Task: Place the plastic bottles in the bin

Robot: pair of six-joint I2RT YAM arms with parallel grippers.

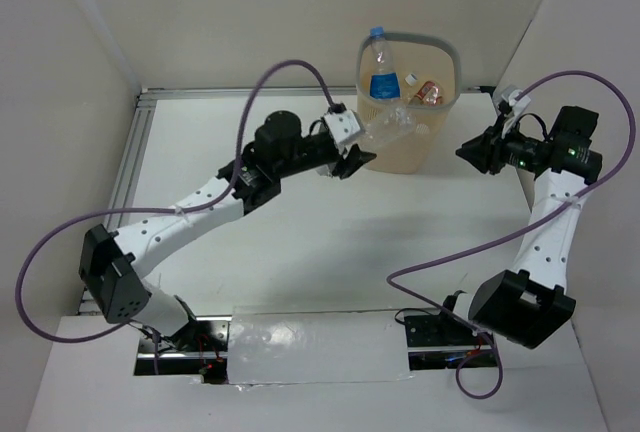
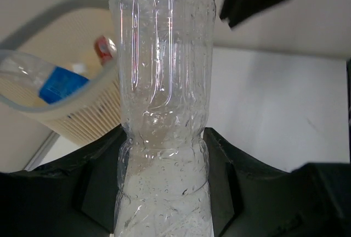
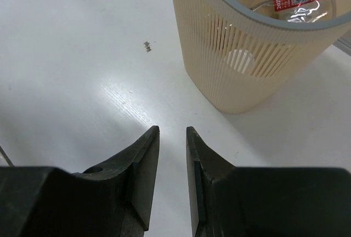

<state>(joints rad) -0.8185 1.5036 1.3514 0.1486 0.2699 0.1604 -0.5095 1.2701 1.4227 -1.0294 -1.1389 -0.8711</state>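
The beige bin [image 1: 437, 148] with a grey rim stands at the back of the table. It holds a blue-labelled bottle [image 1: 380, 70] and a red-labelled bottle [image 1: 430, 92]. My left gripper [image 1: 356, 157] is shut on a clear crumpled plastic bottle [image 1: 388, 130] and holds it in the air in front of the bin, at rim height. In the left wrist view the clear bottle [image 2: 162, 111] fills the gap between my fingers [image 2: 225, 160], with the bin [image 2: 71, 119] at the left. My right gripper [image 1: 474, 152] hovers right of the bin, slightly open and empty. It also shows in the right wrist view [image 3: 173, 134], near the bin [image 3: 241, 67].
White walls close in the table at the back and both sides. An aluminium rail [image 1: 133, 157] runs along the left edge. A clear taped sheet [image 1: 310, 347] lies at the near edge between the arm bases. A small speck [image 3: 147, 45] lies on the table.
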